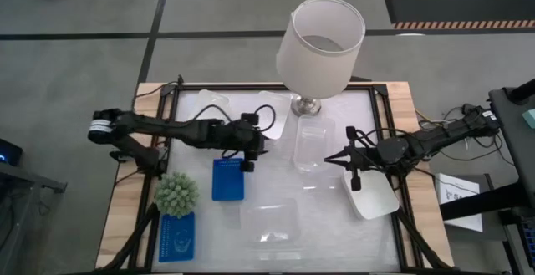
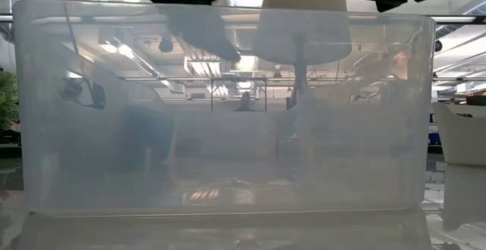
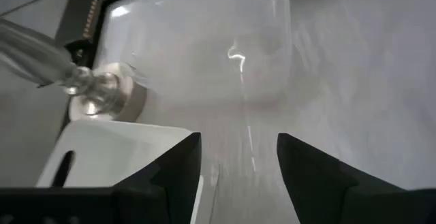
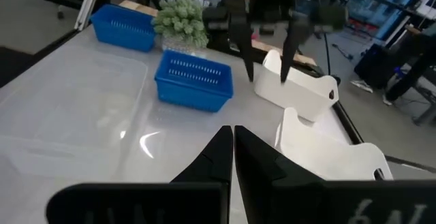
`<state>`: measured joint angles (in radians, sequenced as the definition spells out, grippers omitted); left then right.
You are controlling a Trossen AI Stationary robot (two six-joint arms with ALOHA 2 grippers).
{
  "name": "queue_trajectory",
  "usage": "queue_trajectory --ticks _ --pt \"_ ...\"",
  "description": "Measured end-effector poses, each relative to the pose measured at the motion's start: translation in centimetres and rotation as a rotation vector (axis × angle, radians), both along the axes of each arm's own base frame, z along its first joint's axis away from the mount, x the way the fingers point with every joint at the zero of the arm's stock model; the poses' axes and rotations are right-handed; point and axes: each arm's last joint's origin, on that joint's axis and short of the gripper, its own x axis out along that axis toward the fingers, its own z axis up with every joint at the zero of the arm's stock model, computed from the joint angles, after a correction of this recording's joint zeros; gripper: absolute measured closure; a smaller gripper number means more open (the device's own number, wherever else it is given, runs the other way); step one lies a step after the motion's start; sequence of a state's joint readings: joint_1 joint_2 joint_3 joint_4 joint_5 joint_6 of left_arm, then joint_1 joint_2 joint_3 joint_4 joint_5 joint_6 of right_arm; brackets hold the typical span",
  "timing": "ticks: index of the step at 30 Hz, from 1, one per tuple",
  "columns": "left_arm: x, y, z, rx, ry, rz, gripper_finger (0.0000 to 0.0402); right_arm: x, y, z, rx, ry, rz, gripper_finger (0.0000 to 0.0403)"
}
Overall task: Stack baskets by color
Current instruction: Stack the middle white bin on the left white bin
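Fingers of our left gripper [image 4: 267, 43] hang spread above a white basket [image 4: 297, 86]; light, stiff, slippery, so we'd pinch its rim. Right gripper [image 1: 344, 160] is clenched empty.

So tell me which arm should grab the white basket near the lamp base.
Left. The left gripper hangs open just beside that white basket; the right gripper is shut, farther off by another white basket.

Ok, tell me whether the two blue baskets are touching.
Apart. The high view shows a gap between the middle blue basket and the blue basket by the plant.
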<state>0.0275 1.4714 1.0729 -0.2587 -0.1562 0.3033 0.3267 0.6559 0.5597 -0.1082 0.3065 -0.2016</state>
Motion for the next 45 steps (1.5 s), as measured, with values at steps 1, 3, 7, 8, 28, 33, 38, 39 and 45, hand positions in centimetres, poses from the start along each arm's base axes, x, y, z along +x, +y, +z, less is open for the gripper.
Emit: queue_trajectory --ticks 1,3,7,8,28,33,38,39,45 --pt "0.4 0.3 -0.5 0.004 0.013 0.002 0.0229 0.0 0.0 0.0 -0.003 0.001 0.001 0.0394" --pt "0.9 1.0 -1.7 0.014 0.054 0.007 0.0233 0.0 0.0 0.0 -0.009 0.000 0.003 0.0394" --pt "1.8 2.0 -3.5 0.001 0.112 0.013 0.0236 0.0 0.0 -0.1 0.005 0.009 -0.003 0.0394" --pt "2.0 2.2 -3.8 -0.004 0.117 0.014 0.0236 0.0 0.0 -0.2 0.024 0.014 -0.008 0.0394" --pt "4.6 6.5 -7.0 -0.052 0.059 0.051 0.0223 -0.1 0.0 -0.5 0.051 0.044 -0.018 0.0394" --pt "4.8 6.6 -7.8 -0.054 0.081 0.046 0.0248 -0.2 0.0 -0.6 0.032 0.046 -0.012 0.0394" --pt "4.8 6.6 -7.8 -0.054 0.081 0.046 0.0290 -0.2 0.0 -0.6 0.025 0.046 -0.010 0.0394" --pt "4.8 6.6 -7.8 -0.054 0.081 0.046 0.0300 -0.2 0.0 -0.6 0.023 0.045 -0.009 0.0394" --pt "4.8 6.6 -7.8 -0.054 0.080 0.046 0.0366 -0.2 0.0 -0.6 0.016 0.045 -0.007 0.0394"
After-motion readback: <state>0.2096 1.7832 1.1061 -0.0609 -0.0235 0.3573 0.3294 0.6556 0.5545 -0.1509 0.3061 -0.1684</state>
